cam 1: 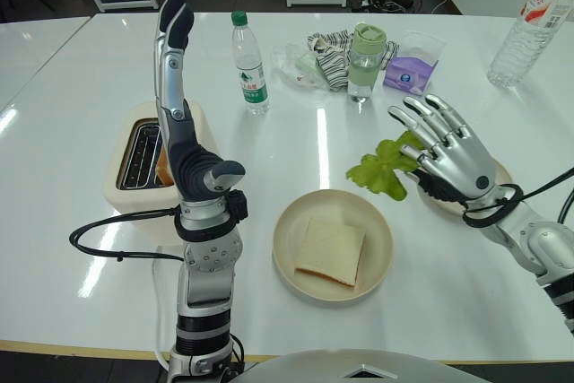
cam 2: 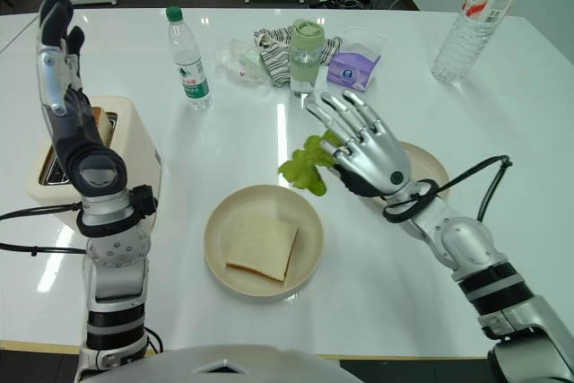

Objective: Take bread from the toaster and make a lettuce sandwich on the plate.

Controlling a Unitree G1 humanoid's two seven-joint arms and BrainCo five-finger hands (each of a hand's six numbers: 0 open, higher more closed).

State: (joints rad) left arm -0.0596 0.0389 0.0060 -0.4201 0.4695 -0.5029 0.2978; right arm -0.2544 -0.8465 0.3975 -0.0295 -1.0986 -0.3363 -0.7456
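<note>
1. Bright, even overhead light falls across the white counter (cam 1: 448,284).
2. Long glare streaks mark its glossy top, one just behind the plate (cam 1: 285,221).
3. Shadows are faint, soft-edged, close beneath objects.

No legible txt, green-label bottle (cam 1: 252,69) & red-label bottle (cam 1: 529,31) — print too small, purple pouch (cam 1: 409,73) likewise

Counts: 1 toaster (cam 1: 121,199); 2 bread slices, toaster slice (cam 1: 163,170) & plated slice (cam 1: 330,251); 2 plates, centre plate (cam 1: 291,221) & right plate (cam 2: 429,163) (partly under the right hand (cam 1: 453,154)); 1 lettuce piece (cam 1: 381,170); 2 clear bottles, green-cap bottle (cam 1: 251,69) & big bottle (cam 1: 529,33); 1 green cup (cam 1: 366,60); 1 purple pouch (cam 1: 411,71); 1 striped cloth (cam 1: 330,51).
</note>
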